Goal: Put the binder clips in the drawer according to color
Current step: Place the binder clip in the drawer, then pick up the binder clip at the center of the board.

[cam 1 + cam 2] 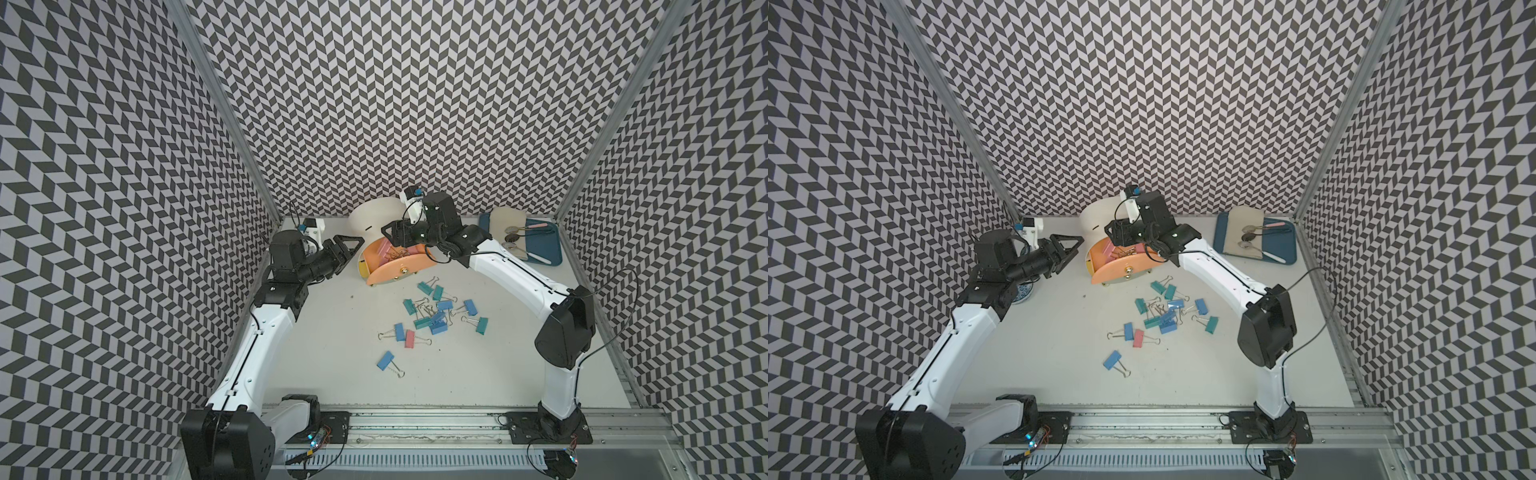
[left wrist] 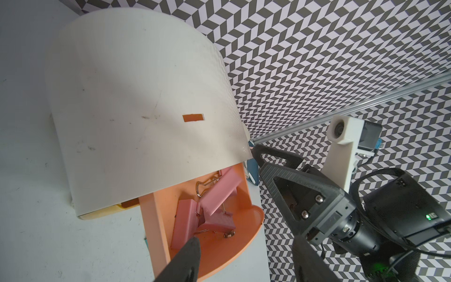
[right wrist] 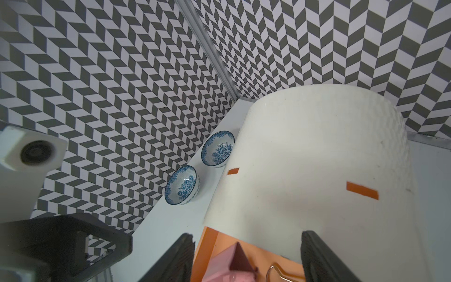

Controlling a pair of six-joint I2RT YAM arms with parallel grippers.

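Observation:
The cream drawer cabinet stands at the back, its salmon top drawer pulled out. Three pink binder clips lie inside it. My right gripper hovers over the open drawer with jaws open. In the right wrist view a pink clip lies between the fingers, touching neither pad. My left gripper hangs just left of the drawer, open and empty. Several blue and teal clips are scattered mid-table, with one pink clip and a lone blue clip nearer the front.
A blue tray with spoons and a cloth sits at the back right. Two blue-patterned bowls stand along the left wall behind my left arm. Patterned walls close in on three sides.

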